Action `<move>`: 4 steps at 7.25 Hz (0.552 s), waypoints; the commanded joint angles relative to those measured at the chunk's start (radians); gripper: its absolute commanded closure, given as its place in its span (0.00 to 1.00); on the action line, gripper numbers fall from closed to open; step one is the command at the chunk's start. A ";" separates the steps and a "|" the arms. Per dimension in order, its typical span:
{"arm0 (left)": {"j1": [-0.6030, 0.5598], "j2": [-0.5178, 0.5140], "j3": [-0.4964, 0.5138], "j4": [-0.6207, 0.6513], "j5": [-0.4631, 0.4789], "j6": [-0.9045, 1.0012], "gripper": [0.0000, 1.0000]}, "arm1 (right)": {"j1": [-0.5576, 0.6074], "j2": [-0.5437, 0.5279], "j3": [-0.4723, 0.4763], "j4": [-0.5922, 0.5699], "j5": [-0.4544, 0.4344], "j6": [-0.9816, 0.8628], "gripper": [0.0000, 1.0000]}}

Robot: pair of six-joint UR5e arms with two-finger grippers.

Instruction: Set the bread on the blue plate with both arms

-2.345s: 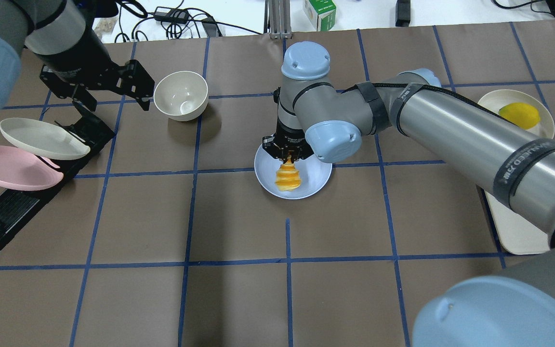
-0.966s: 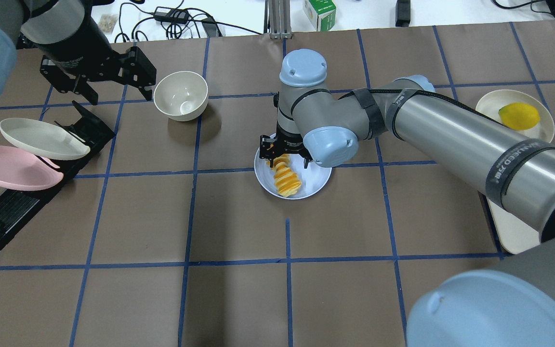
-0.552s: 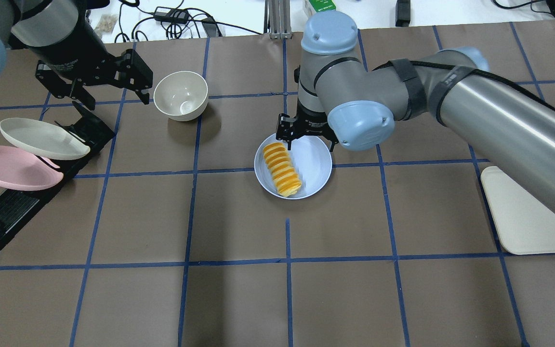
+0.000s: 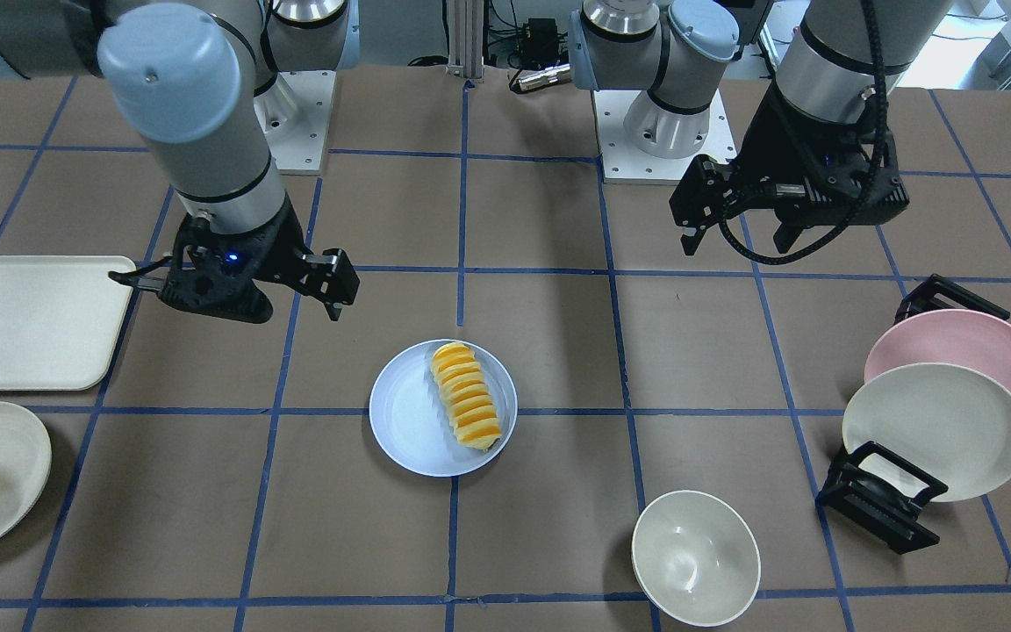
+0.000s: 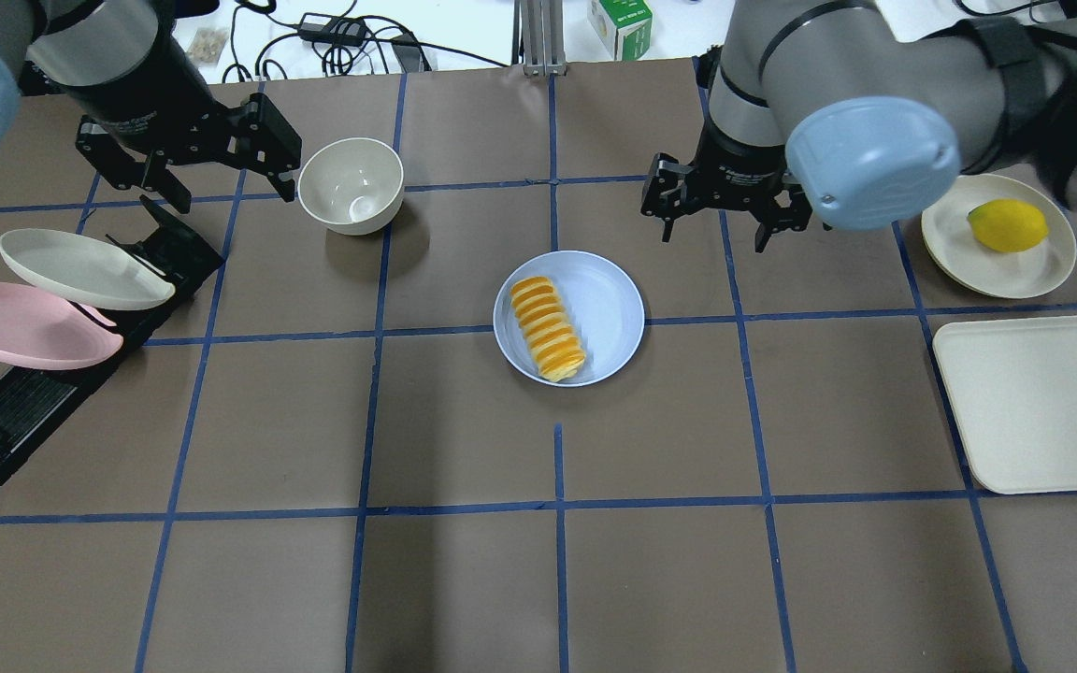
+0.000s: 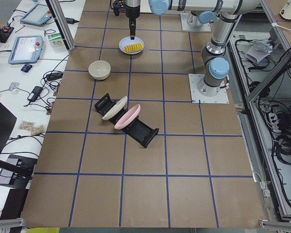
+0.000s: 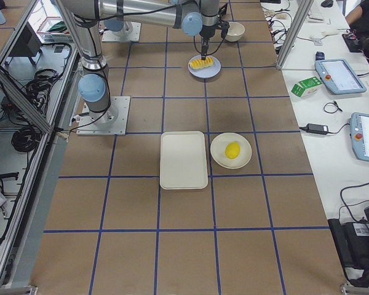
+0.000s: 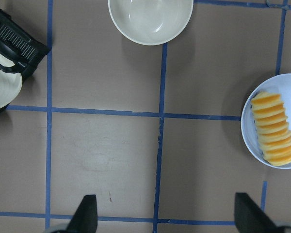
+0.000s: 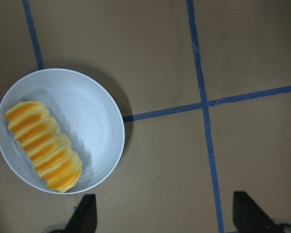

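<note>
The bread (image 5: pixel 548 327) lies flat on the left part of the blue plate (image 5: pixel 609 308) at the table's middle. It also shows in the front-facing view (image 4: pixel 466 395) on the plate (image 4: pixel 405 412). My right gripper (image 5: pixel 714 234) is open and empty, up in the air behind and to the right of the plate. Its wrist view shows the bread (image 9: pixel 43 145) on the plate (image 9: pixel 97 121), clear of the fingertips (image 9: pixel 85 216). My left gripper (image 5: pixel 235 196) is open and empty at the far left, beside the cream bowl. Its wrist view shows the bread (image 8: pixel 274 128) at the right edge.
A cream bowl (image 5: pixel 351 185) stands back left. A black rack (image 5: pixel 24 402) at the left edge holds a cream plate (image 5: pixel 80 269) and a pink plate (image 5: pixel 24 322). A lemon (image 5: pixel 1006 224) sits on a cream plate at the right, in front of it a cream tray (image 5: pixel 1043 402).
My right gripper has let go of the bread, which went from hanging upright to lying flat on the blue plate. The right arm rose and drew back to the right. The left gripper barely moved.
</note>
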 commanded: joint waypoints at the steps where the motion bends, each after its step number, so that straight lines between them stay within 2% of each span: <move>1: -0.002 0.003 0.001 -0.001 0.000 0.002 0.00 | -0.080 -0.051 -0.001 0.103 -0.020 -0.029 0.00; 4: 0.000 0.003 -0.002 0.001 0.001 0.002 0.00 | -0.131 -0.094 -0.019 0.134 -0.021 -0.023 0.00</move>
